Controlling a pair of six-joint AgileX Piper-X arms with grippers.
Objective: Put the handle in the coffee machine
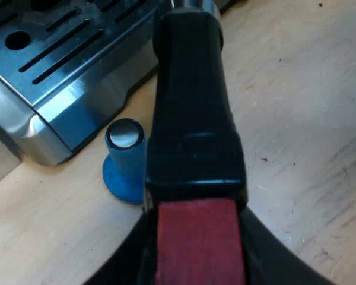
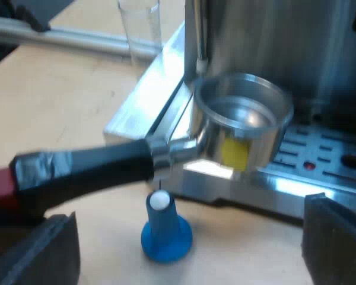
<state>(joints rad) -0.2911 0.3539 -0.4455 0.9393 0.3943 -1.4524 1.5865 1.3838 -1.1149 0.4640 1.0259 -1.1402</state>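
Grips the holder [image 1: 193, 107] by its red end [image 1: 196, 237] with the left gripper [image 1: 196, 252], fingers [image 1: 273, 261] pressed against both sides. Holds it off the wooden table [image 1: 296, 89], roughly level, with the metal basket [image 2: 243, 119] open side up just before the espresso machine [image 2: 273, 41], above the drip tray [image 2: 320, 154], not locked in. Reaches over the blue tamper [image 2: 163, 228], upright near the machine's corner. Hangs the right gripper [image 2: 191, 243] low, facing the machine's front, fingers [image 2: 47, 249] spread wide, grasping nothing. Shows a measuring glass [image 2: 141, 27] farther off beside the machine.

Left gripper [image 1: 197, 255] clamps the red-ended handle [image 1: 193, 119]; blue tamper [image 1: 126, 160] upright beside it, near espresso machine [image 1: 65, 77] corner.
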